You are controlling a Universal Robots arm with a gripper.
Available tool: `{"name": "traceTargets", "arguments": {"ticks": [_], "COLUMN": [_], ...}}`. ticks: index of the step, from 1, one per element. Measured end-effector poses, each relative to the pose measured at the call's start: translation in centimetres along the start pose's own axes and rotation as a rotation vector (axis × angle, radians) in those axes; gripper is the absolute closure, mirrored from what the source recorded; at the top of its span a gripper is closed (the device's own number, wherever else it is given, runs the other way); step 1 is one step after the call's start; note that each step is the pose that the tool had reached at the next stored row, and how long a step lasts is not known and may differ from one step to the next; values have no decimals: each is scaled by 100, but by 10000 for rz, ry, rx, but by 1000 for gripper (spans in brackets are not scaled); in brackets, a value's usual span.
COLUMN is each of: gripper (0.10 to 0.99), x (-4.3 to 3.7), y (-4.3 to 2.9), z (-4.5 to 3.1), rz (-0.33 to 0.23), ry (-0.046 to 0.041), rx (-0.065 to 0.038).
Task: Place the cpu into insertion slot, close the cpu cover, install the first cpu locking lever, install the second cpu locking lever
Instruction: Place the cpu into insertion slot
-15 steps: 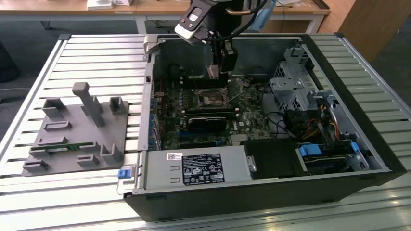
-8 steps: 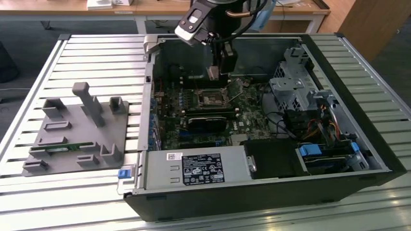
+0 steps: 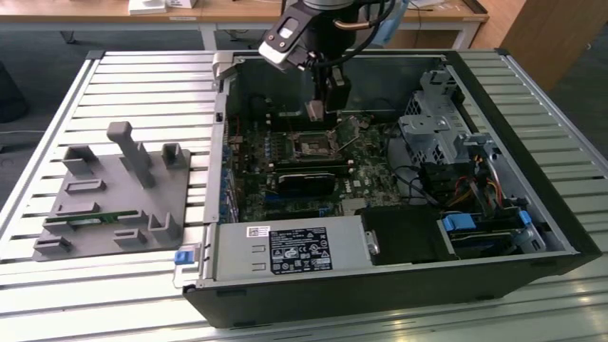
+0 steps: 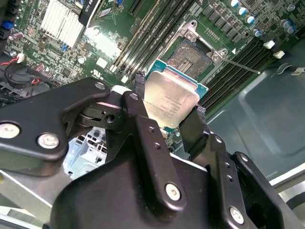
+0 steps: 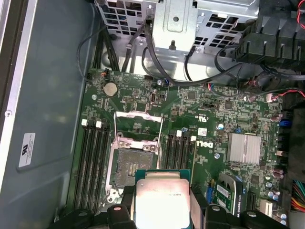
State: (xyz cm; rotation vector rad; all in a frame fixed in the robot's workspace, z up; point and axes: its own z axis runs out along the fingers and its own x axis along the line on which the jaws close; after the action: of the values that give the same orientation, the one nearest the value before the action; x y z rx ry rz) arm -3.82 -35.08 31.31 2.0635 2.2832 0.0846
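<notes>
My gripper (image 3: 317, 108) hangs inside the open computer case, shut on the cpu (image 3: 315, 110). In both wrist views the cpu (image 4: 169, 98) (image 5: 161, 200) is a silvery-tan square on a green edge, clamped on two sides by the black fingers (image 4: 138, 90). It is held above the green board, beside the insertion slot (image 4: 195, 55) (image 5: 132, 164) (image 3: 311, 144) and apart from it. The slot lies bare with its contact field showing. The cpu cover (image 5: 138, 125) stands swung open at the slot's right side in the exterior view. A thin locking lever (image 4: 238, 64) sticks out next to the slot.
A long black card (image 3: 304, 182) lies on the board near the slot, with memory slots (image 5: 93, 162) between them. A metal drive cage (image 3: 432, 128) and cables fill the exterior view's right. A grey fixture (image 3: 114, 192) sits on the slatted table (image 3: 142, 78).
</notes>
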Motion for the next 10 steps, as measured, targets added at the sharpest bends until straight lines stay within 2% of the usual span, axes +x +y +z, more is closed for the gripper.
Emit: {"name": "traceTargets", "arguments": {"ticks": [10], "gripper": [545], "x": [0], "y": [-4], "z": [44], "rz": [0], "ry": [-3], "rx": [0]}}
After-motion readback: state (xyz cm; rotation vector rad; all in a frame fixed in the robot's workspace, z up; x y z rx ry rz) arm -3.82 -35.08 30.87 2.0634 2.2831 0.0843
